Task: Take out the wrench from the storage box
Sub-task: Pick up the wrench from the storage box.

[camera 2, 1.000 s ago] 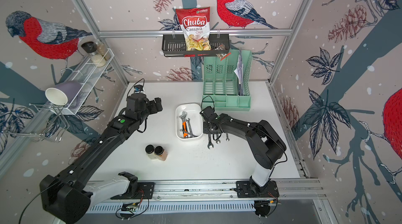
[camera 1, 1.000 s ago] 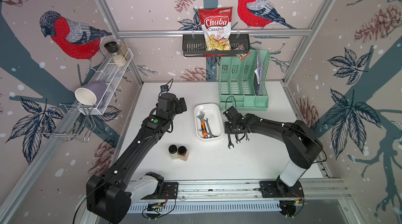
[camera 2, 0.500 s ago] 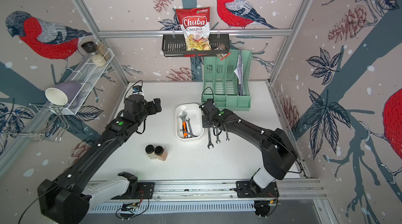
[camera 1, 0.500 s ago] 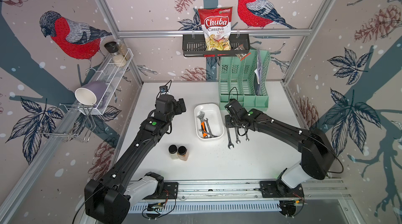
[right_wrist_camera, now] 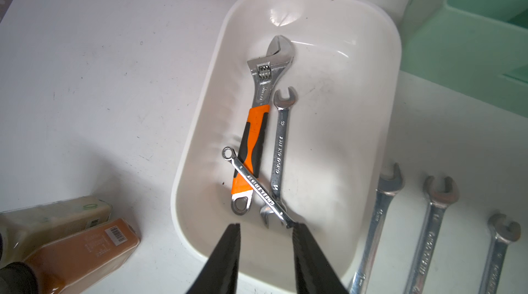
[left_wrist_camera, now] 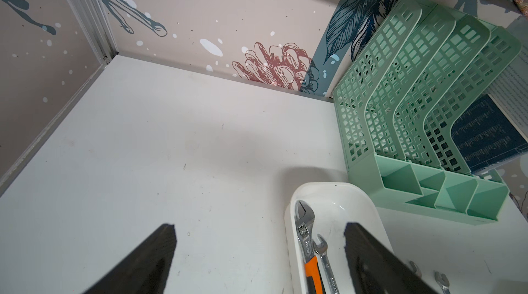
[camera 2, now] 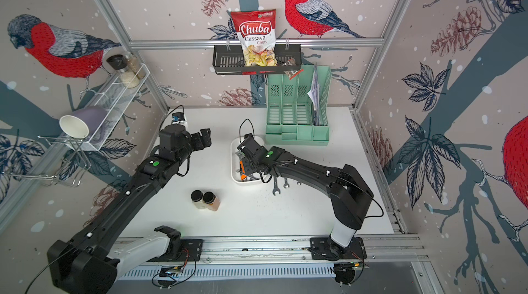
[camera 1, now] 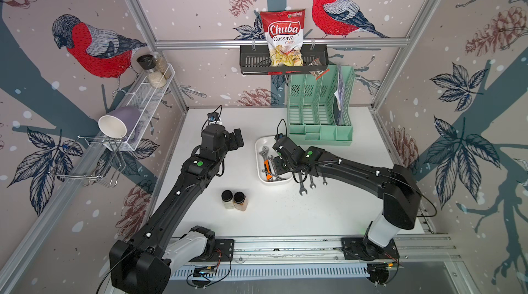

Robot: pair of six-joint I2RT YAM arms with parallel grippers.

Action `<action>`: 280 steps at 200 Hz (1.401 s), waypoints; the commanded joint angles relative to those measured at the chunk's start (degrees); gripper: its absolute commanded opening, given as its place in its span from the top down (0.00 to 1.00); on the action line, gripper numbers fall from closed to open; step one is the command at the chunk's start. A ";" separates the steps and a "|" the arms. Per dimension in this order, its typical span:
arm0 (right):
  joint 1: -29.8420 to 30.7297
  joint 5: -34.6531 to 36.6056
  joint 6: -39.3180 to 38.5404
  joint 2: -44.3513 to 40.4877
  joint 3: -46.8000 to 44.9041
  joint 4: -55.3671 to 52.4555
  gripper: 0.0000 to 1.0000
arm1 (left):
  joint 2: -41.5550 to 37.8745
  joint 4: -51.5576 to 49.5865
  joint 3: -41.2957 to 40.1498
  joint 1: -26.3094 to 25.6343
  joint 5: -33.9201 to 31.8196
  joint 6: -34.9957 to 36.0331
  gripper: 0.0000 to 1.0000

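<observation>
3 wrenches (right_wrist_camera: 427, 235) beside storage box (right_wrist_camera: 357, 106), organizer (right_wrist_camera: 457, 35) behind

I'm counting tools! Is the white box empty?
Not empty. The storage box holds an orange-handled wrench, a long silver wrench and a small silver wrench lying across them.

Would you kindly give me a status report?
Left gripper open, empty. Right gripper open above storage box. Small wrench lies across adjustable wrench and open-end wrench inside.

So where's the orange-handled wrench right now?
In the right wrist view, the orange-handled wrench lies inside the storage box, beside a plain spanner, with a small ring spanner crossing its handle.
</observation>
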 commanded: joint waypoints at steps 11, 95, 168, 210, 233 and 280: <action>-0.90 -2.97 -3.44 2.56 1.83 2.84 0.63 | -0.97 4.97 -2.44 -0.29 -2.41 -0.53 0.04; -2.31 -11.84 -4.06 12.68 17.29 -7.37 0.64 | 7.51 -0.48 1.58 -0.33 -7.58 -0.51 0.05; -1.28 -11.54 -2.34 12.19 15.61 -14.37 0.69 | -2.01 -8.42 -2.67 -0.29 -6.03 -6.46 0.05; -2.30 -10.59 -2.10 14.53 18.06 -15.86 0.71 | -5.37 -10.08 -5.08 -0.29 -6.00 -7.76 0.05; -3.13 -9.88 -2.68 16.79 19.78 -16.85 0.72 | -5.07 -10.09 -5.86 -0.30 -5.60 -9.02 0.05; -5.73 -8.65 -2.86 21.87 22.16 -17.45 0.73 | -2.62 -11.43 -6.01 -0.29 -5.51 -9.82 0.05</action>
